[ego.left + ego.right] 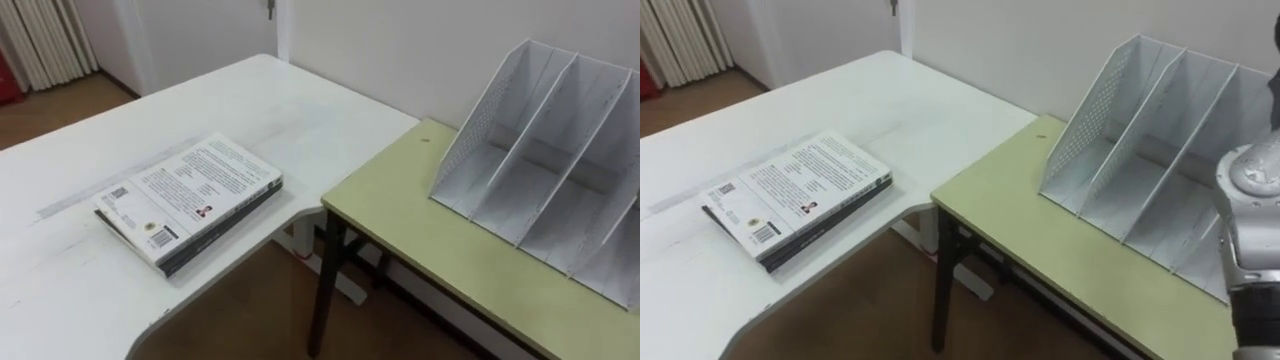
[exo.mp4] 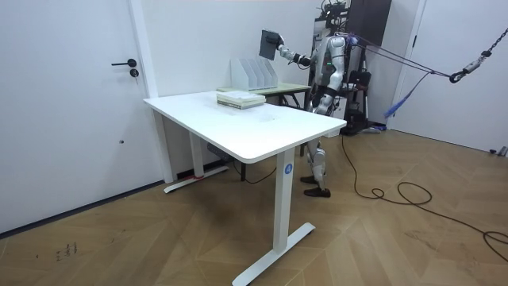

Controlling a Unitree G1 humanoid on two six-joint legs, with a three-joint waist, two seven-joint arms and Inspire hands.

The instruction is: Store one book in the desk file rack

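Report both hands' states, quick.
Left hand: down at the robot's side in the room view; state cannot be told.
Right hand: held high, holding a dark book.

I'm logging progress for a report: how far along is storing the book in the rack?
Done: one dark book is picked up, gripped in the right hand and held high near the file rack. In hand: that book, raised above rack height. Left: lowering it into a slot, since every slot looks empty. The other books lie on the white desk.
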